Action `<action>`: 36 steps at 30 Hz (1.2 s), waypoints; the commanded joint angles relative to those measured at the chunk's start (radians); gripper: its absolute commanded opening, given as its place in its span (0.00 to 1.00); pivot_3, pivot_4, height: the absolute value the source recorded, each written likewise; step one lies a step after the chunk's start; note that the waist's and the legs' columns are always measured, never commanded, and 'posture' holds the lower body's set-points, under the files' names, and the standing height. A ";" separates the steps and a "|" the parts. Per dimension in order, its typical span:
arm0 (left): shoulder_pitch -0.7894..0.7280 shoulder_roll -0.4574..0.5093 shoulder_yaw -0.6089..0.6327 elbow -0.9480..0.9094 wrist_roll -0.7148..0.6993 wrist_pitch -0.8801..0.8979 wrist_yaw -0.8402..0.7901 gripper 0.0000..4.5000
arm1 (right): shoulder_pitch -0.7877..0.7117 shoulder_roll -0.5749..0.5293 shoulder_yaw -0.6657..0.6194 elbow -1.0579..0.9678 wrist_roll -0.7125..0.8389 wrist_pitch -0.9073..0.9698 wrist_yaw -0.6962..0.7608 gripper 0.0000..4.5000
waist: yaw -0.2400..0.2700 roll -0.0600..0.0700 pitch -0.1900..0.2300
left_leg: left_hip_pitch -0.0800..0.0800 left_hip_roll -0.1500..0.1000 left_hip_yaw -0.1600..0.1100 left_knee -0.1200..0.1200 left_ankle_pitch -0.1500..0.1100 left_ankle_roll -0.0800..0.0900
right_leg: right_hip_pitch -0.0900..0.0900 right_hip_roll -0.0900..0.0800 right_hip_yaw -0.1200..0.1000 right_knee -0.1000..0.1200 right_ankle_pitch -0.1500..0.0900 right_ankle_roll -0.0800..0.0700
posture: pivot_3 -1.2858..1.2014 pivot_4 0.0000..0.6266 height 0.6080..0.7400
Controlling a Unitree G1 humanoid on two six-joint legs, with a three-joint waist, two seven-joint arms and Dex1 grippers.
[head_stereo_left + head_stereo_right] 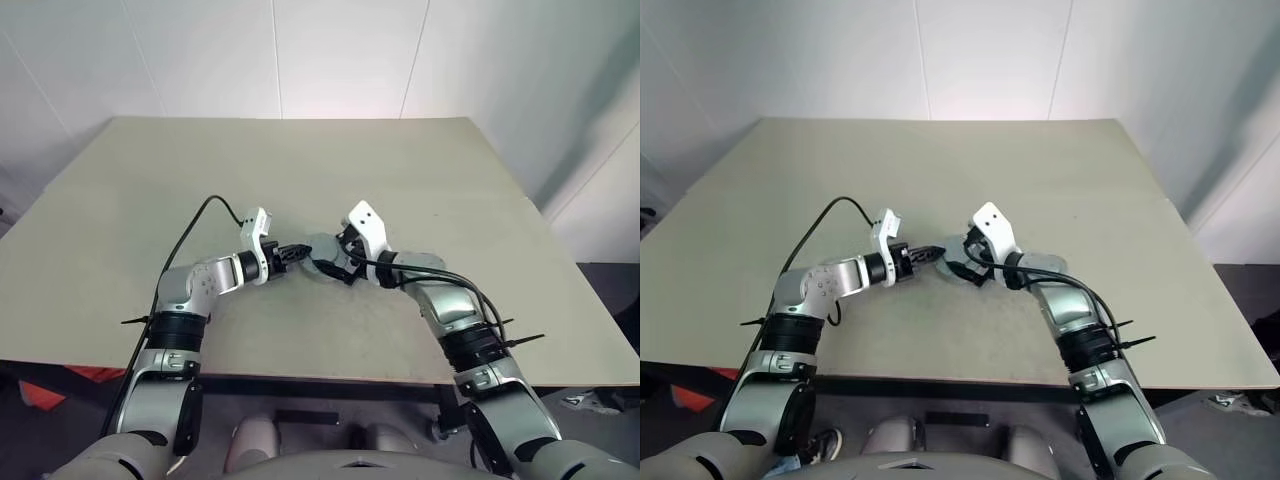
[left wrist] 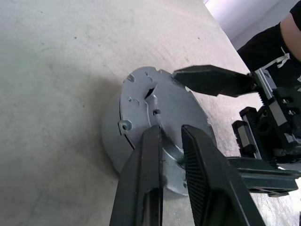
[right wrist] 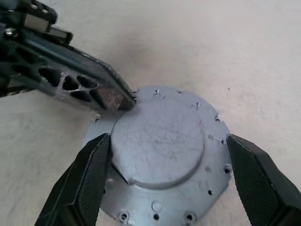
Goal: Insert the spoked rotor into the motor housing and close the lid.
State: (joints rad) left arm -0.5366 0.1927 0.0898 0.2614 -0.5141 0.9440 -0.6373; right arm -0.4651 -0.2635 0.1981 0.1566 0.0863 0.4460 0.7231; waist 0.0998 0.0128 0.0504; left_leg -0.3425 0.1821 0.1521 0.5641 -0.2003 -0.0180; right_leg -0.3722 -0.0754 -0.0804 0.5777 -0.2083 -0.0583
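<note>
One grey lid [image 3: 162,157] lies on the table [image 1: 400,180] near its front edge. Wrist views reveal the left gripper [image 2: 171,141] resting shut on its top, the right gripper [image 3: 169,174] spread wide astride it.

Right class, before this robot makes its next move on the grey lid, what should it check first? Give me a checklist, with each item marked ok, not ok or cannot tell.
1. Right pincer open wide enough for the lid: ok. One finger stands on each side of the rim, and both are clear of it.
2. Left pincer steadying the lid: ok. It is shut, with its tips on the lid's top face.
3. Lid sitting level: ok. It looks flat over the table.
4. Rotor in place under the lid: cannot tell, because the lid covers it.
5. Lid fully seated on the housing: cannot tell, because the join is hidden.
</note>
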 commanded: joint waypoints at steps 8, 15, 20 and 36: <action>0.002 -0.008 -0.038 0.001 -0.005 0.013 -0.004 0.16 | -0.022 0.056 -0.373 -0.232 0.346 0.530 -0.188 0.99 | 0.001 0.000 0.000 | -0.008 -0.001 0.000 0.001 -0.002 0.003 | -0.008 -0.001 0.000 0.002 -0.002 0.002 | 0.52 0.00 1.00; -0.011 -0.002 -0.047 0.025 0.003 -0.005 -0.018 0.16 | -0.018 0.135 -0.643 -0.206 0.460 1.045 -0.347 0.99 | 0.004 0.002 0.001 | -0.006 -0.003 0.000 0.001 0.000 -0.001 | -0.006 -0.002 0.001 0.003 -0.002 0.002 | 0.52 0.00 1.00; -0.011 0.004 -0.045 0.031 0.006 -0.016 -0.016 0.16 | -0.030 0.227 -0.753 -0.191 0.471 1.168 -0.411 0.99 | 0.006 0.003 0.000 | -0.004 -0.002 0.000 0.000 0.001 -0.003 | -0.005 -0.002 0.001 0.004 -0.003 0.003 | 0.52 0.00 1.00; -0.024 0.026 -0.024 0.042 0.017 -0.041 -0.001 0.16 | -0.181 0.423 -0.810 0.096 0.464 0.981 -0.498 0.99 | -0.015 0.002 0.000 | 0.009 -0.002 0.001 -0.010 0.007 -0.013 | 0.002 0.000 0.003 0.005 -0.007 0.010 | 0.52 0.00 1.00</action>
State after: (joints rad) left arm -0.5552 0.2242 0.0810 0.3050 -0.5005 0.8981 -0.6370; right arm -0.6111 0.1246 -0.6199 0.1807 0.5379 1.4834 0.2348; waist 0.0853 0.0148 0.0507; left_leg -0.3327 0.1804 0.1527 0.5532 -0.1925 -0.0321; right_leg -0.3702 -0.0756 -0.0776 0.5829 -0.2152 -0.0480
